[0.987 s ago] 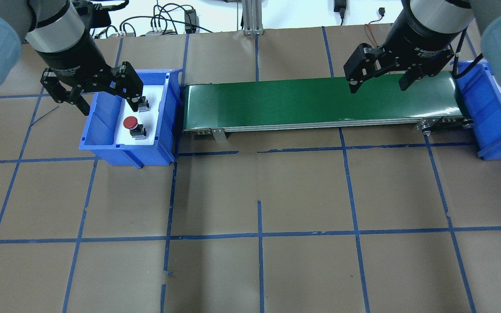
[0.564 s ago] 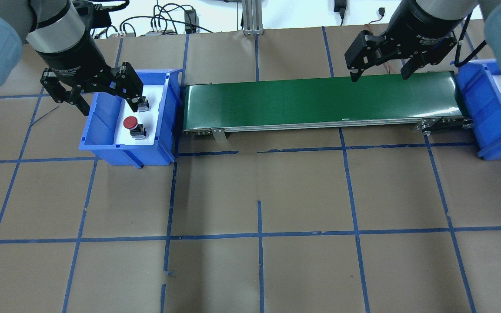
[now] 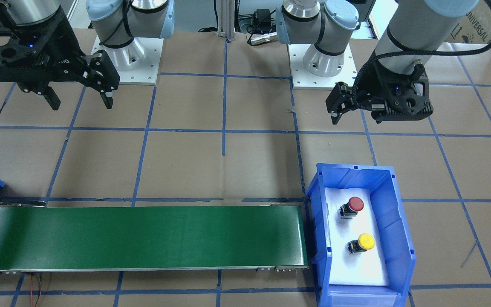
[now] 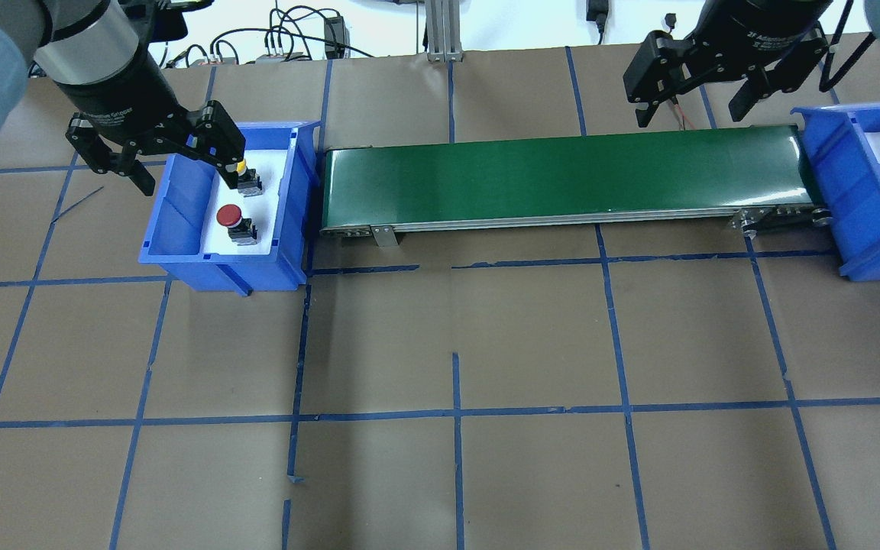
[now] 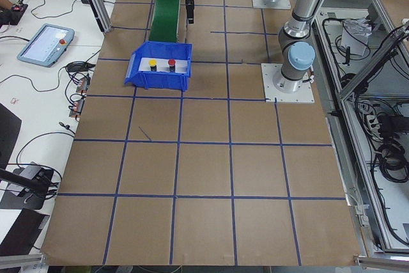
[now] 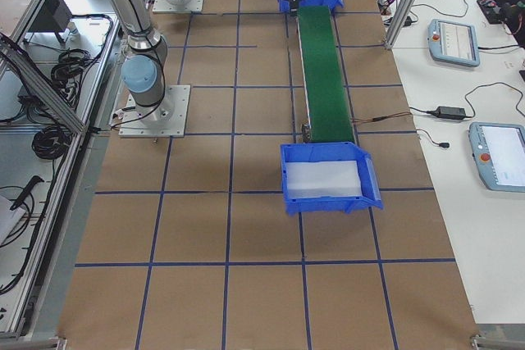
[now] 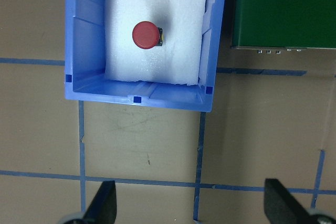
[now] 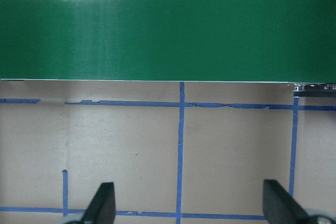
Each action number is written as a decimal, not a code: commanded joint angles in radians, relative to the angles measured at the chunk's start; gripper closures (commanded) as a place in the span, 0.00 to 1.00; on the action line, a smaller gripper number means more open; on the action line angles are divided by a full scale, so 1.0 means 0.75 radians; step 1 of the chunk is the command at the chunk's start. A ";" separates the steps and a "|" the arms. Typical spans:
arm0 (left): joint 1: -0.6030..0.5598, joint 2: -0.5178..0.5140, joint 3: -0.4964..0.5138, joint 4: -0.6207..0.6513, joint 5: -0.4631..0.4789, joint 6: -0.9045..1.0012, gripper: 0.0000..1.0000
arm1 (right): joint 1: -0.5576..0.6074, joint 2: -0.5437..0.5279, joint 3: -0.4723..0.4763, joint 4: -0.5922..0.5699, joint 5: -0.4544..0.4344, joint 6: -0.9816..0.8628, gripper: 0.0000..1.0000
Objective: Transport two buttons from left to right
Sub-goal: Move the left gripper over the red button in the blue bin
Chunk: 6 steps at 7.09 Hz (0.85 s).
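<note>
Since earlier: right hand [image 4: 690,118] drew back off green conveyor belt [image 4: 562,179], left hand [image 4: 188,186] stayed over blue plastic bin [image 4: 215,273]; both gaping, empty; red-capped button [image 3: 355,204], yellow-capped button [image 3: 365,241] unpicked.

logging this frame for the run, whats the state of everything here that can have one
left gripper, open, holding nothing
right gripper, open, holding nothing
red mushroom-cap push-button, cap up in blue plastic left bin, ungripped
yellow-capped push-button, cap up in same bin, ungripped
left bin, holds both push-buttons
blue plastic right bin, no push-buttons inside
green conveyor belt, no push-button on it
</note>
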 commanded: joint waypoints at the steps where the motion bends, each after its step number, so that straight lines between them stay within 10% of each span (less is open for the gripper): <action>1: 0.014 -0.191 0.015 0.166 -0.015 0.032 0.00 | 0.000 0.001 0.003 0.003 0.009 0.000 0.00; 6: 0.043 -0.258 -0.038 0.277 -0.029 0.065 0.00 | 0.000 -0.010 0.014 0.012 0.011 -0.002 0.00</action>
